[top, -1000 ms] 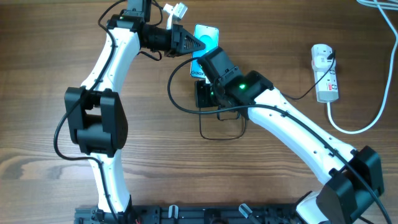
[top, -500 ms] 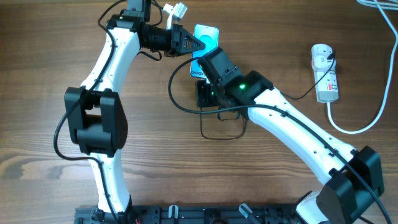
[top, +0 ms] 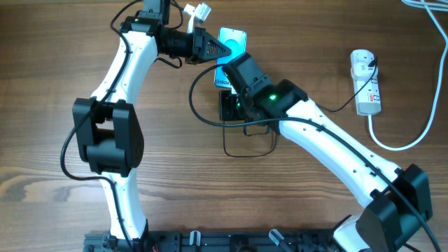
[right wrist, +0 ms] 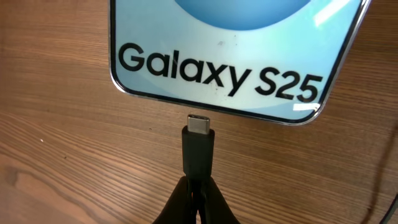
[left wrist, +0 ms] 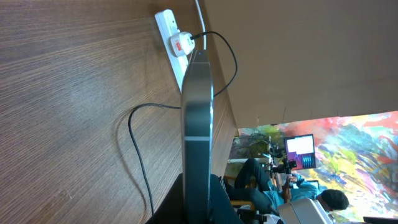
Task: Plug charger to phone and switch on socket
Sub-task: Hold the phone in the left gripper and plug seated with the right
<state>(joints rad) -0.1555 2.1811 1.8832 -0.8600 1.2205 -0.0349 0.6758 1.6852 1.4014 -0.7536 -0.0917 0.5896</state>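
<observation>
"Galaxy S25" on the phone (right wrist: 230,56) — charger (right wrist: 198,149) tip near.

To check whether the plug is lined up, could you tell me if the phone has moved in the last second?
No. In the overhead view the phone keeps the same place relative to the socket.

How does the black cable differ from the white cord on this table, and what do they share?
The black cable is thin; the white cord is thicker. The black cable loops near the centre; the white cord sweeps along the right side. The black cable's plug tip sits in the right tool, just short of the phone; the white cord's far end leaves view. Both meet at the power strip.
</observation>
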